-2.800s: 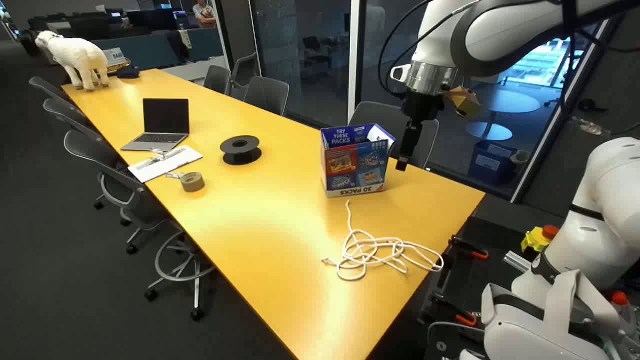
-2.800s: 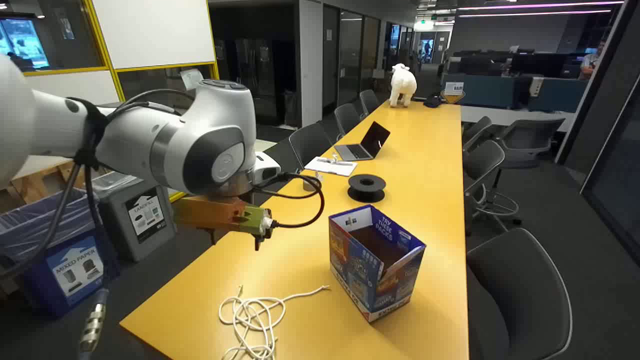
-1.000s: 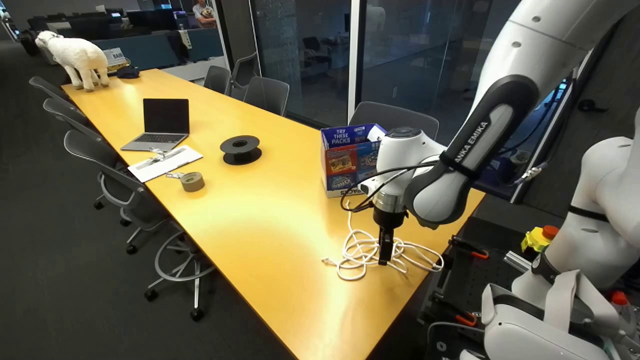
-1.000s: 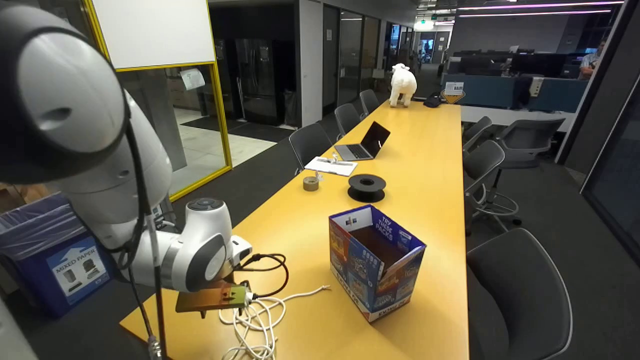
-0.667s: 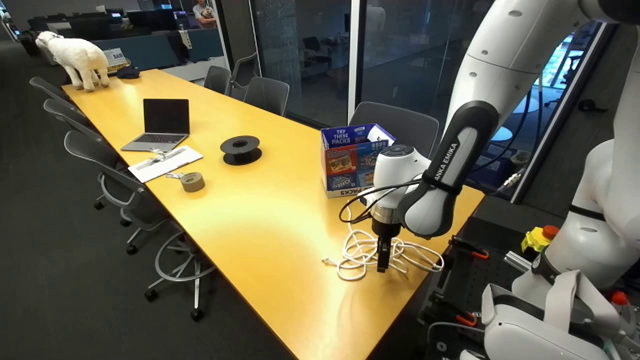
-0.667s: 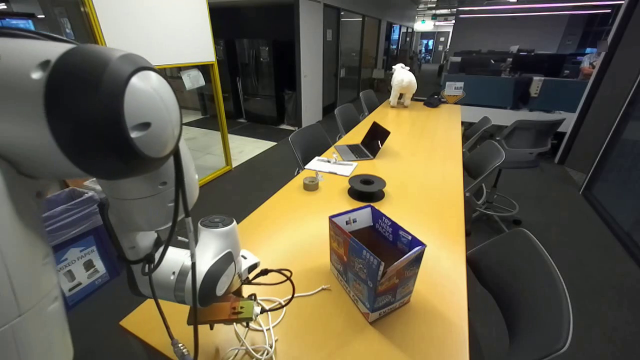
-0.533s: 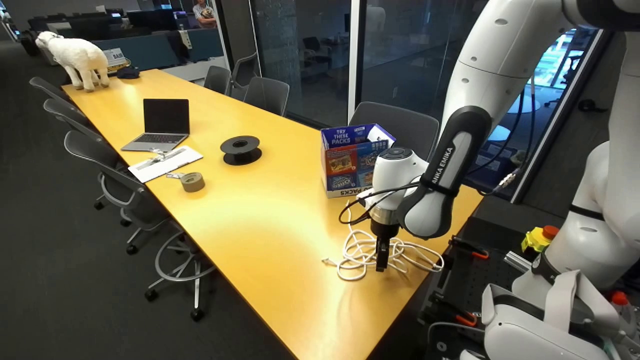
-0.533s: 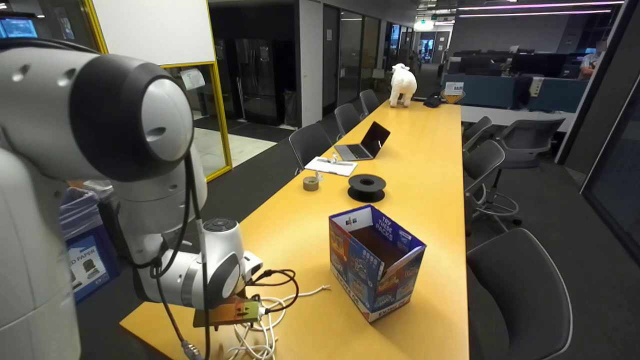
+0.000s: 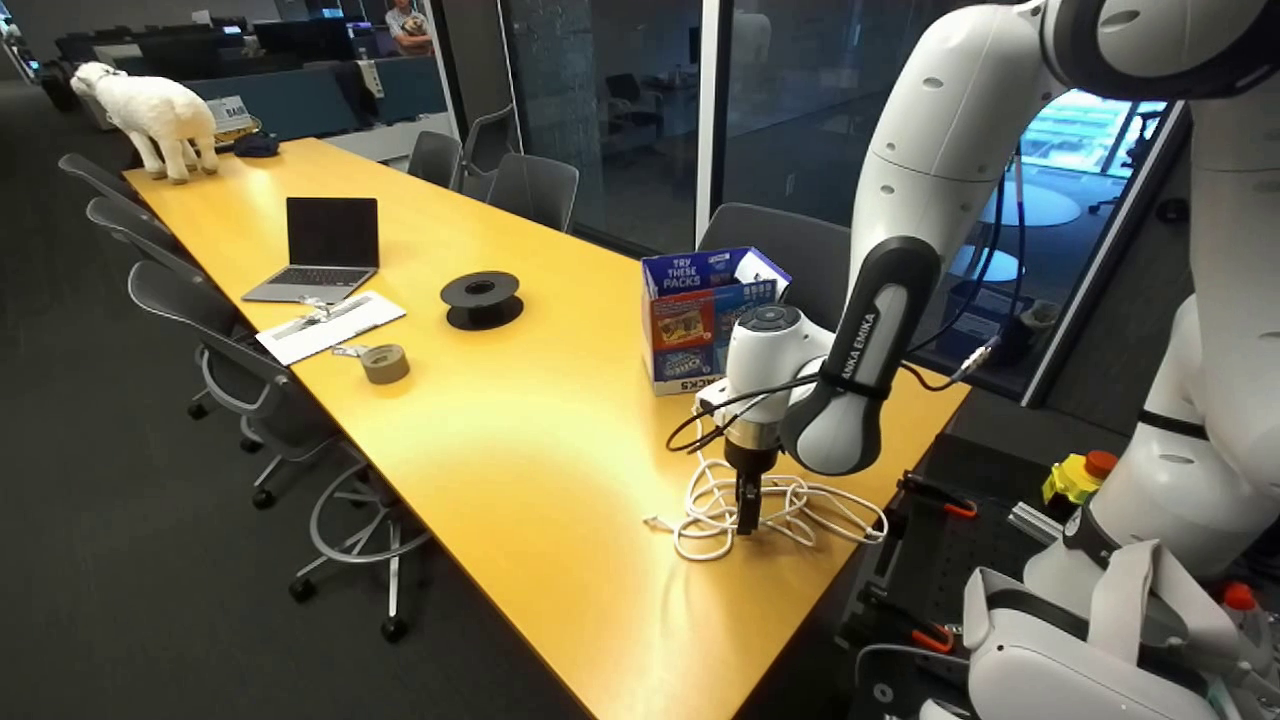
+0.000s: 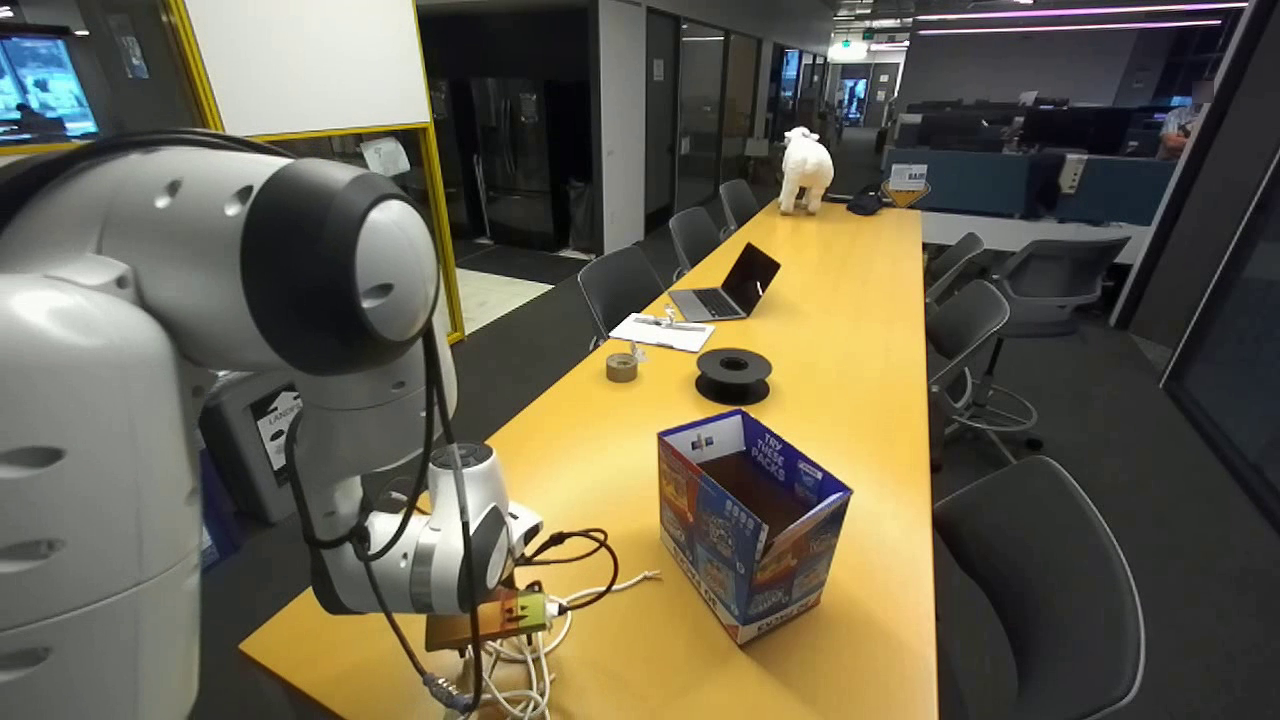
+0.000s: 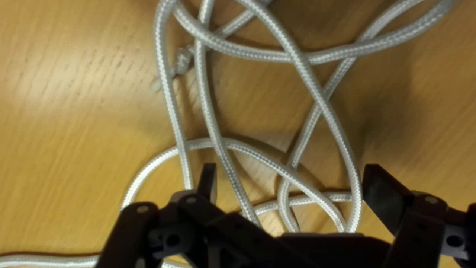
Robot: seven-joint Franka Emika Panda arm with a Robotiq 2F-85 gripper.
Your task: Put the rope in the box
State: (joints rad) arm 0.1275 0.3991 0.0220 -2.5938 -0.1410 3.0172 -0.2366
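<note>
The rope point(image 11: 322, 100), a white braided cord, lies in a loose tangle of loops on the table. Over it, pointing down, is my gripper point(image 11: 290, 167), its fingers spread wide. Several strands cross the gap between them, none gripped. One strand runs close along the right-hand finger point(image 11: 383, 193); whether they touch I cannot tell. In an exterior view the gripper point(image 9: 747, 530) reaches down among the loops, at or just above table height. The box point(image 10: 715, 545), blue with red and white printing, stands upright with its top uncovered. In an exterior view my arm hides part of the box point(image 9: 682, 330).
Farther along the yellow table point(image 9: 540, 470) are a black spool point(image 9: 481, 300), a roll of tape point(image 9: 385, 363), a clipboard point(image 9: 335, 325) and a laptop point(image 9: 332, 250). The table's near edges lie close to the rope. Grey chairs line the sides. A cable loop point(image 10: 590, 560) hangs by my wrist.
The gripper has come down from beside the box to the rope, then shifted slightly across the tangle within the last half second. Rope and box have not moved.
</note>
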